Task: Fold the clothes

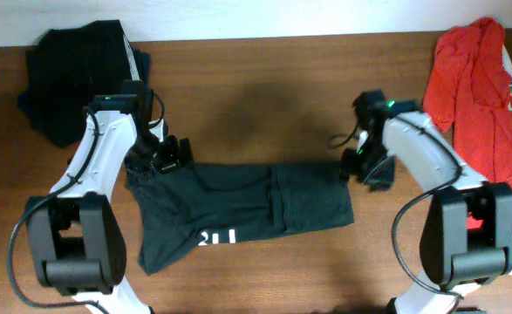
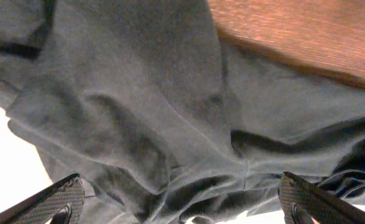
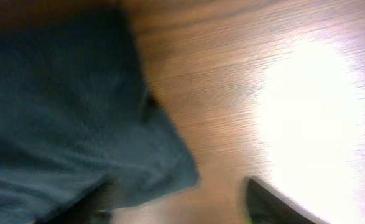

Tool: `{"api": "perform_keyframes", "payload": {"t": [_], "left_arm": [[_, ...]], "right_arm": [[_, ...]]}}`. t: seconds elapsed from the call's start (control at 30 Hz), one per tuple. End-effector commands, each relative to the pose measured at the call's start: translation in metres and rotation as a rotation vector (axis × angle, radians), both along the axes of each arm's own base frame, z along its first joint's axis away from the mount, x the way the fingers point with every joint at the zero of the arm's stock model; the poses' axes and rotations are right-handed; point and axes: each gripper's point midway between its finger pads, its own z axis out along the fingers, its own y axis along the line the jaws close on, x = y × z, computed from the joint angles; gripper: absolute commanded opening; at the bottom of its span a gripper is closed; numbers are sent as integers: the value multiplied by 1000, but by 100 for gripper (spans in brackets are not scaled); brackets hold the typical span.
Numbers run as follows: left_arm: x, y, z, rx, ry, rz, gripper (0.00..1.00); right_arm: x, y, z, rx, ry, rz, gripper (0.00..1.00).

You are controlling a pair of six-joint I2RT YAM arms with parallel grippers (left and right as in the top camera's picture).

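The dark charcoal T-shirt (image 1: 238, 205) lies partly folded in a wide band across the middle of the table, with white lettering (image 1: 216, 237) at its front edge. My left gripper (image 1: 162, 160) is over its upper left corner. In the left wrist view the jaws (image 2: 182, 205) are spread wide over rumpled dark cloth (image 2: 145, 106) and hold nothing. My right gripper (image 1: 360, 170) is at the shirt's right edge. In the right wrist view its jaws (image 3: 176, 205) are open, with the shirt's corner (image 3: 58, 112) under the left finger.
A red shirt (image 1: 478, 78) lies at the far right of the table. A pile of folded dark garments (image 1: 72, 70) sits at the back left. The brown wooden table (image 1: 264, 96) shows bare between them, and also in the right wrist view (image 3: 232, 74).
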Motion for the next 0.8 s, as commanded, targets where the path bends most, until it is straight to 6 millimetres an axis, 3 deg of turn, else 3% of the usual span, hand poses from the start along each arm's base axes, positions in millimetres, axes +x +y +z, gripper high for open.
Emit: {"api": "perform_keyframes", "payload": {"t": [0.0, 0.07, 0.2, 0.5, 0.67, 0.77], "left_arm": [[-5, 13, 38, -4, -96, 3, 99], [-8, 50, 35, 0, -74, 78, 99], [-16, 75, 26, -151, -57, 48, 99], [-24, 68, -46, -265, 111, -3, 99], [-24, 70, -61, -261, 132, -9, 99], [-35, 66, -78, -282, 194, -1, 99]], "right_arm": [[25, -68, 45, -57, -86, -161, 99], [19, -108, 51, -49, -83, -288, 99], [1, -153, 50, -48, -62, -435, 99], [0, -157, 50, -33, -66, -459, 99], [0, -157, 50, -33, -66, -459, 99], [0, -157, 50, -33, -66, -459, 99]]}}
